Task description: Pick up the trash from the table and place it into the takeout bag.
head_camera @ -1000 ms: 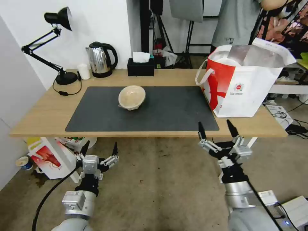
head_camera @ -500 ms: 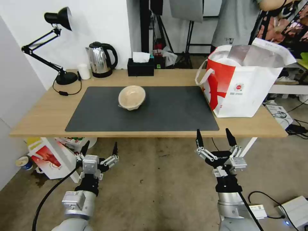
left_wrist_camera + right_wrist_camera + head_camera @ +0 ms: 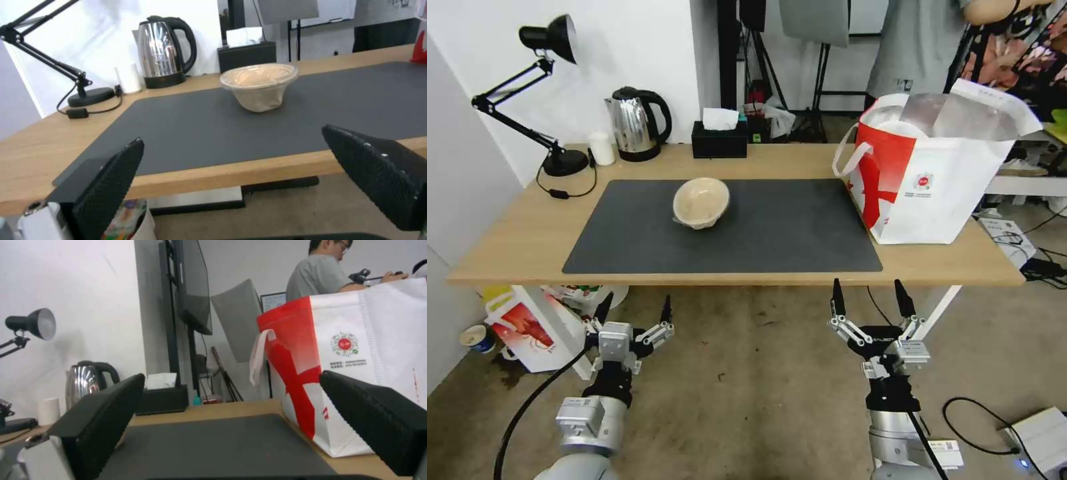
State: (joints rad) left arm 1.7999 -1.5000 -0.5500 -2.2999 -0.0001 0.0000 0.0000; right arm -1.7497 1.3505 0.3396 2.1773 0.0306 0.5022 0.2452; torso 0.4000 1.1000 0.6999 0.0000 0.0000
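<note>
The beige paper bowl (image 3: 701, 203) sits upright on the dark grey mat (image 3: 787, 233), left of the mat's centre and well apart from everything else on the table (image 3: 507, 247); judged from the layout, it is the one piece of trash left out in the open. The takeout bag (image 3: 934, 180) stands at the right end of the table, its near left corner just overlapping the mat's right edge, its mouth wide and the foil lining exposed, which suits a drop from above; a white rounded item shows inside near the mouth, not identifiable. The left gripper (image 3: 632, 313) hangs on the near side of the table edge, left of the bowl, fingers spread wide, holding and touching nothing; from its wrist camera the bowl (image 3: 259, 85) lies ahead across the mat. The right gripper (image 3: 868, 300) hangs just short of the near table edge, in front of the bag, fingers likewise spread and empty. Kettle (image 3: 637, 123), desk lamp (image 3: 547, 40) and black tissue box (image 3: 719, 139) line the far edge, clear of the working area.
</note>
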